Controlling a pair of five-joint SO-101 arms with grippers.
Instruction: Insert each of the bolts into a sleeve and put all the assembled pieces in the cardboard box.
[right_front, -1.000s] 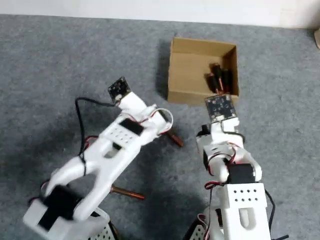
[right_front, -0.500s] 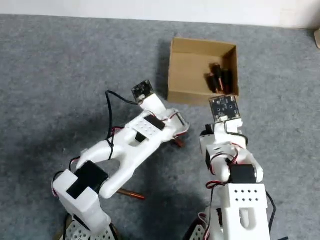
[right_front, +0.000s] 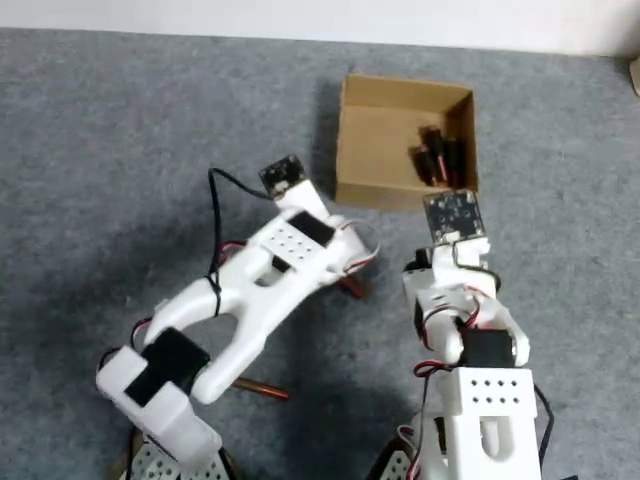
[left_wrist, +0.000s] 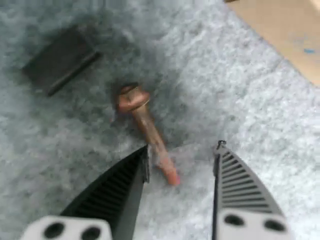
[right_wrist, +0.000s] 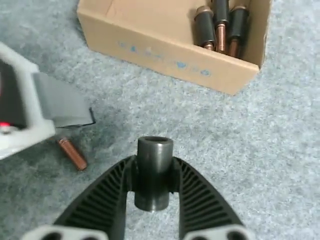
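A copper bolt lies on the grey carpet, its tip between the fingers of my left gripper, which stands open just above it. From above, this bolt peeks out beside the left arm. A loose black sleeve lies beyond the bolt's head. My right gripper is shut on another black sleeve, held upright with its bore facing up, short of the cardboard box. Assembled pieces lie in the box's right corner.
A second copper bolt lies on the carpet near the left arm's base. The box stands at the back centre, its left half bare. Open carpet stretches to the left and far right.
The left arm swung right and came down over the bolt beside the box. The right arm drifted slightly right, still holding its sleeve.
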